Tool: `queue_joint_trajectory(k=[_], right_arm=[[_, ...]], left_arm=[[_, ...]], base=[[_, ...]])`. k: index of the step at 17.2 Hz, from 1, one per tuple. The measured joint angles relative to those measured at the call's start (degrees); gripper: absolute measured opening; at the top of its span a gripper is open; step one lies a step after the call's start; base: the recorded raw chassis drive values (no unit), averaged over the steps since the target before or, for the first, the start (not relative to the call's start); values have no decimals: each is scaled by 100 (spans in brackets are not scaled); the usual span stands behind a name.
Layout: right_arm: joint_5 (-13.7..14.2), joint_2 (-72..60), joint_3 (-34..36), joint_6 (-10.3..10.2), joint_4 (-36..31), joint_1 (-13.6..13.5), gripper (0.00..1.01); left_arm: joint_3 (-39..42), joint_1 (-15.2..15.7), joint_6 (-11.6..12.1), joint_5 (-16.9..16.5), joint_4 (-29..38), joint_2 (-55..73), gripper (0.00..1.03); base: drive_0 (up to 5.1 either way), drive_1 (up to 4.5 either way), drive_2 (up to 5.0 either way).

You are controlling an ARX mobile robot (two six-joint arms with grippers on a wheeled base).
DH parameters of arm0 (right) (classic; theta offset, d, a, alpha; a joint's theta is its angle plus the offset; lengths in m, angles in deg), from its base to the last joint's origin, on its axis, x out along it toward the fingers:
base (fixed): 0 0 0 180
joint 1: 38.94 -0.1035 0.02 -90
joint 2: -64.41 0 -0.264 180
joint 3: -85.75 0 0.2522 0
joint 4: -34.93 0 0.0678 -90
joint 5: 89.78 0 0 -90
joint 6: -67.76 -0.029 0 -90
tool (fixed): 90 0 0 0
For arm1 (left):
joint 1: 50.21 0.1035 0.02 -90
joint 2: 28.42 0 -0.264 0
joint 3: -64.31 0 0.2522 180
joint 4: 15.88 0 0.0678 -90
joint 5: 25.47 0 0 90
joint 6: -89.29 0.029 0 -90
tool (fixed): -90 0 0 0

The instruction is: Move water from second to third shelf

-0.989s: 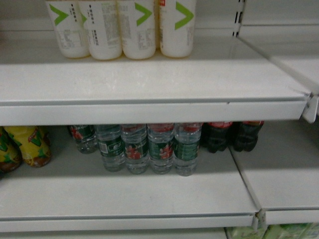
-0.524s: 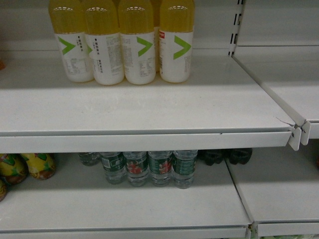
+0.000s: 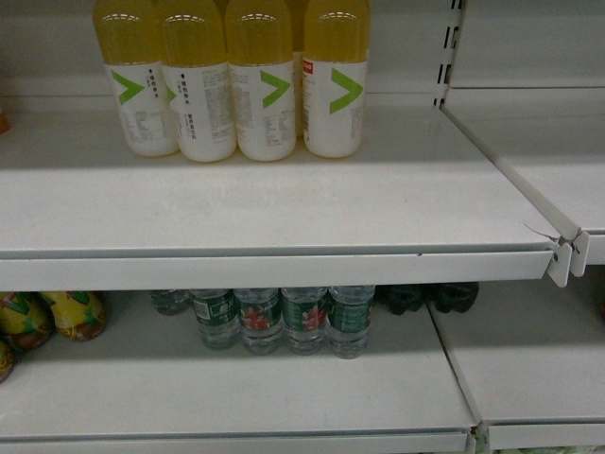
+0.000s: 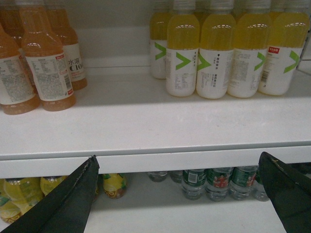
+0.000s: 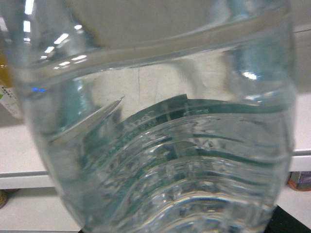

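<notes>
A water bottle (image 5: 160, 126) fills almost the whole right wrist view. It is clear, with ribs low down, and sits very close to the camera. Only black bits of the right hand show there, at the bottom edge, so I cannot tell if it grips the bottle.

In the head view, more water bottles (image 3: 284, 320) with green labels and red pictures stand in a row at the lower middle, on the lower shelf (image 3: 227, 392). Their tops hide behind the front edge of the upper shelf (image 3: 284, 203). Dark bottles (image 3: 430, 297) stand just right of them, and yellow fruit-print bottles (image 3: 47, 317) sit at the lower left.

At the top of the frame, yellow drink bottles (image 3: 236, 80) have white labels with a green V mark. The small writing is too tiny to read.

In the left wrist view, the left hand (image 4: 184, 194) is spread wide and holds nothing. Orange drink bottles (image 4: 39, 68) at the upper left show "C100".
</notes>
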Motion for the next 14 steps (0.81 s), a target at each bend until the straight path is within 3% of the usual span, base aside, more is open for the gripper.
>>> queue_joint_trajectory(k=[6, 8, 10, 14], right_arm=[[-4, -2, 0, -2, 26, 33, 40], [-125, 2, 0, 0, -15, -17, 40], [98, -2, 9, -2, 42, 59, 40], [-7, -2, 9, -2, 20, 31, 40]], left_arm=[[0, 0, 0, 7, 7, 0, 98], [0, 0, 0, 17, -11, 0, 98], [0, 0, 0, -11, -4, 0, 98], [0, 0, 0, -2, -2, 0, 98]], base=[[-477, 250, 250], [-286, 123, 123], [-286, 123, 123], [-286, 123, 123]])
